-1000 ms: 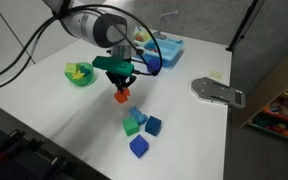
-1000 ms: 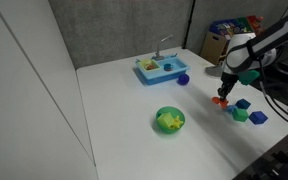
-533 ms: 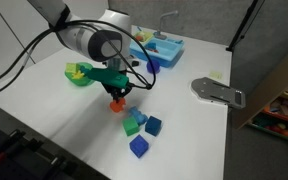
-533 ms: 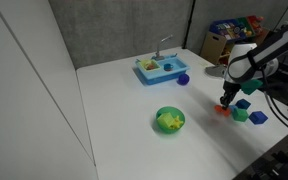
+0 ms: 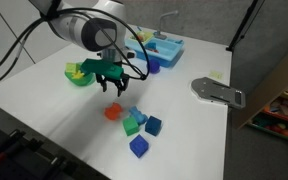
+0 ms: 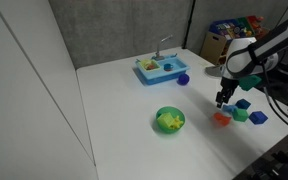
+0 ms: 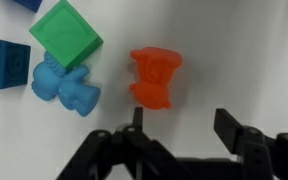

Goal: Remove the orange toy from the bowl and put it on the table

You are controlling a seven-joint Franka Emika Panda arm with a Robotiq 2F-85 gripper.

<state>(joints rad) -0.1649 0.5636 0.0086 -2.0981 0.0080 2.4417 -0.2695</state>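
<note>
The orange toy lies on the white table, free of the gripper, just beside a cluster of blocks; it also shows as the orange toy and the orange toy. My gripper hangs a little above it, open and empty. In the wrist view the gripper has its fingers spread with only bare table between them, the toy just beyond the tips. The green bowl stands apart from them with a yellow-green piece in it, seen too as the bowl.
A green block and two blue blocks lie next to the toy. A light-blue toy sink stands at the back, a blue ball near it. A grey flat object lies near the table's edge.
The gripper moved slightly sideways with the orange toy, opened and let it go on the table. The toy now rests alone beside the blocks.
</note>
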